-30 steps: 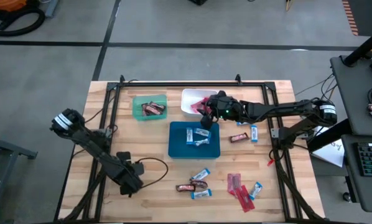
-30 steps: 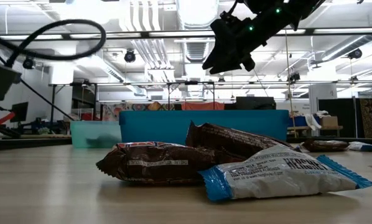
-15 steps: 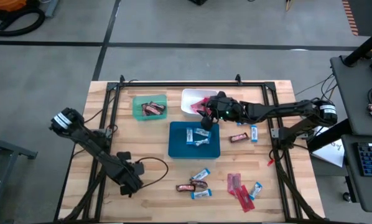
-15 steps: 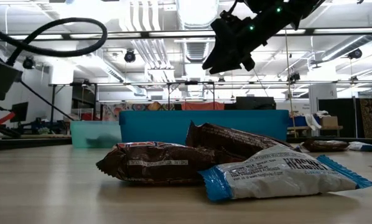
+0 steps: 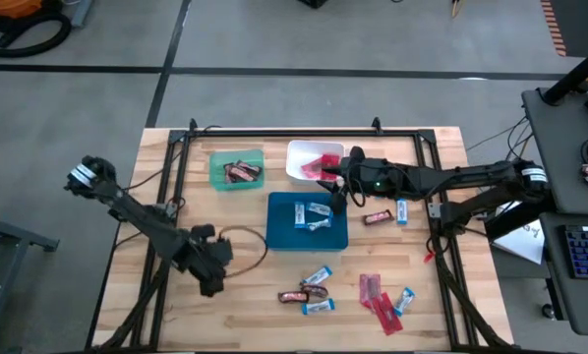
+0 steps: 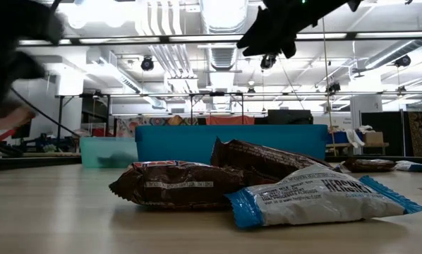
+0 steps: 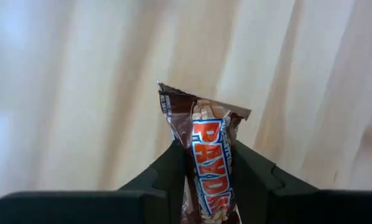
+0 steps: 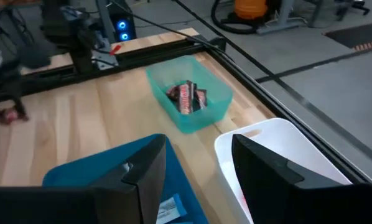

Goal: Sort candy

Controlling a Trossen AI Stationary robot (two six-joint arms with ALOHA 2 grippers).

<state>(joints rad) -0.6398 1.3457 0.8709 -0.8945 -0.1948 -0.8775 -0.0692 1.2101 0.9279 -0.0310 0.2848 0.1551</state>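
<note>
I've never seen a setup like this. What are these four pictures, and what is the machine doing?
Two dark robot arms work at a wooden table, sorting candy into trays. One picture looks down from above, one looks across at table height, and two come from cameras on the arms' wrists. Brown bars lie in the green tray, blue-and-white ones in the blue tray, red ones in the white tray; unsorted loose candy lies at the near edge. The left gripper pinches a brown bar. The right gripper, open and empty, hovers between the white and blue trays.
</note>
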